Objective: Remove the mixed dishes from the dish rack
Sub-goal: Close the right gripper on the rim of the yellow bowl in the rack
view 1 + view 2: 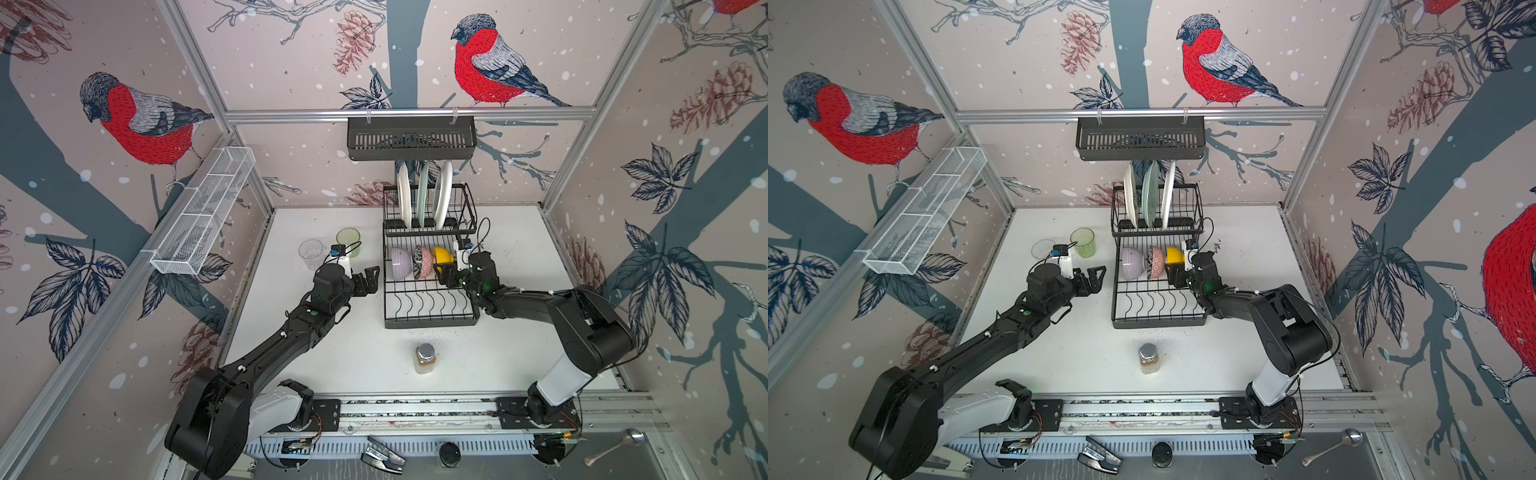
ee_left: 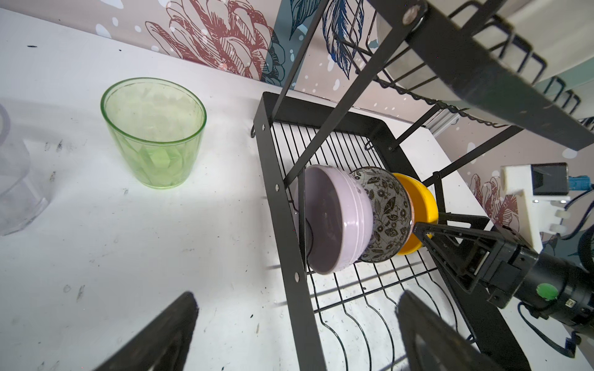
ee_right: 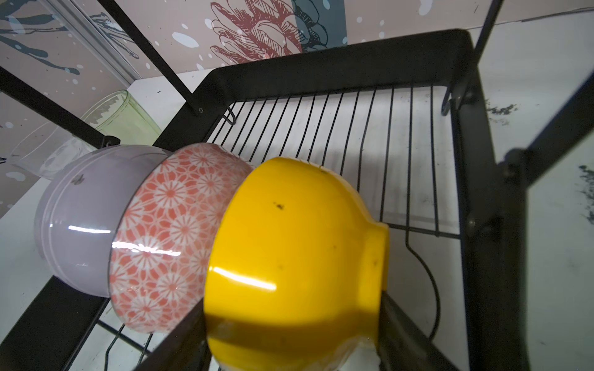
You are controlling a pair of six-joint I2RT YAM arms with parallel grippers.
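Top views: yellow bowl (image 1: 441,254) sideways, rim leftward.

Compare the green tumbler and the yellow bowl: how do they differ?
Green tumbler stands upright on the table; yellow bowl lies on its side in the rack. Tumbler is see-through, bowl opaque. Tumbler sits free; the right gripper straddles the bowl, grip unclear. Both are one plain colour.
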